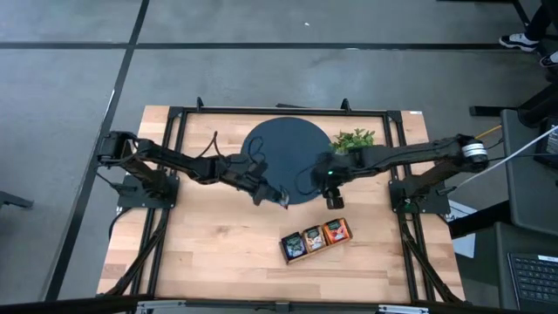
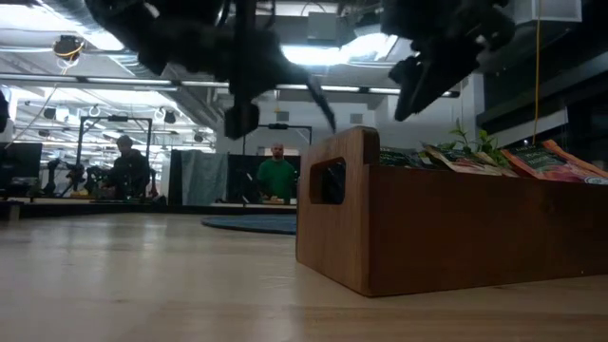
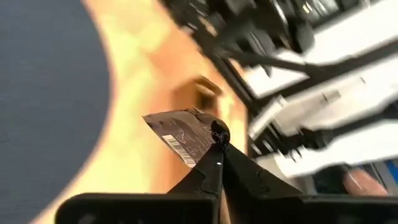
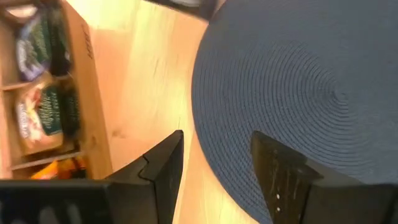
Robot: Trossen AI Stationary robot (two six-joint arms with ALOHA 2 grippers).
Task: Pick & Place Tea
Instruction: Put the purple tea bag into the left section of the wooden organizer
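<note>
One barcoded dark sachet (image 3: pixel 180 134) — left gripper (image 3: pixel 219 140) pinching it.

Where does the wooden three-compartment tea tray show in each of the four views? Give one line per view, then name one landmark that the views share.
High view: wooden tray, lower centre, tilted, near the table's front edge.
Low view: right half, its end wall with a handle cutout facing the camera.
Left wrist view: a blurred wooden corner, probably the tray.
Right wrist view: left edge, sachets inside.
Shared landmark: the round dark mat.
</note>
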